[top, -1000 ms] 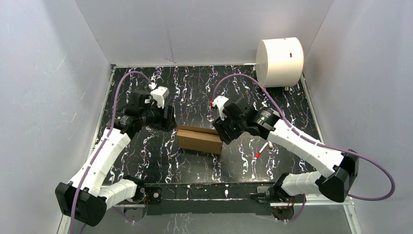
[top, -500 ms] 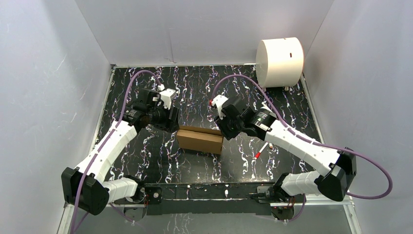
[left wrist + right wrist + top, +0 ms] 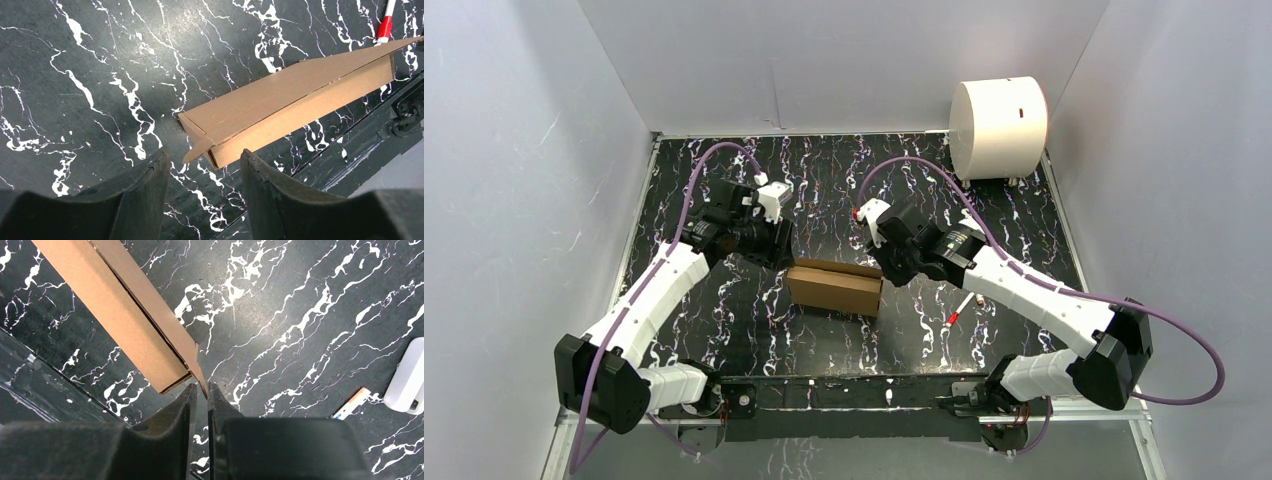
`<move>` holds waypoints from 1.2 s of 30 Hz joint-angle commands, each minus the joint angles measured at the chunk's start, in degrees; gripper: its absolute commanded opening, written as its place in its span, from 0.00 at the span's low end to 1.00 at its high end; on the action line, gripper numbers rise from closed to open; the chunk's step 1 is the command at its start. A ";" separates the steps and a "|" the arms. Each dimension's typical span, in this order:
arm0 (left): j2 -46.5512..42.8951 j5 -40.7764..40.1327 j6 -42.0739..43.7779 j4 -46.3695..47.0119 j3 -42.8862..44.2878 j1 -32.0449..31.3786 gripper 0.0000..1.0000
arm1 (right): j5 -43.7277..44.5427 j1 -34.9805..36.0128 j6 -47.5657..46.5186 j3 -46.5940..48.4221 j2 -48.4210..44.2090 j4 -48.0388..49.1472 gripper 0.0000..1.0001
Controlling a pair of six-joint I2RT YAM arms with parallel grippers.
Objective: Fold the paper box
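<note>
Masking the paper box's ends overhead, the left end effector gapes, the right end effector pinches a flap; black marbled tabletop, white walls.

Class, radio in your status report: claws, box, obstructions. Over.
Left claw open, at one end of paper box. Right claw pinching far flap. Pen nearby, not blocking.
</note>
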 commanded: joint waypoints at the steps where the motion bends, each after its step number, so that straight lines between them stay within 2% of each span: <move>1: 0.57 3.43 0.75 -1.26 2.52 -0.46 0.49 | 0.46 0.17 0.04 0.08 -0.87 1.89 0.19; 4: 1.03 4.47 0.75 -1.47 2.61 -0.75 0.43 | -0.12 0.13 0.27 -0.01 -0.89 2.24 0.14; 9: 1.24 5.27 0.41 -1.92 2.99 -0.91 0.26 | -0.74 0.15 1.39 0.32 -0.30 2.17 0.05; 15: 0.89 5.08 -2.54 -1.84 2.79 -1.05 0.08 | -0.51 0.14 3.47 1.46 0.23 1.59 0.02; 21: 0.10 3.77 -8.24 -0.77 2.30 -1.16 0.03 | 0.95 0.14 6.28 2.92 0.97 0.86 0.02; 36: -3.68 0.77 -16.78 3.74 -1.53 -1.82 0.00 | 5.96 1.53 17.77 7.06 3.75 -0.44 0.00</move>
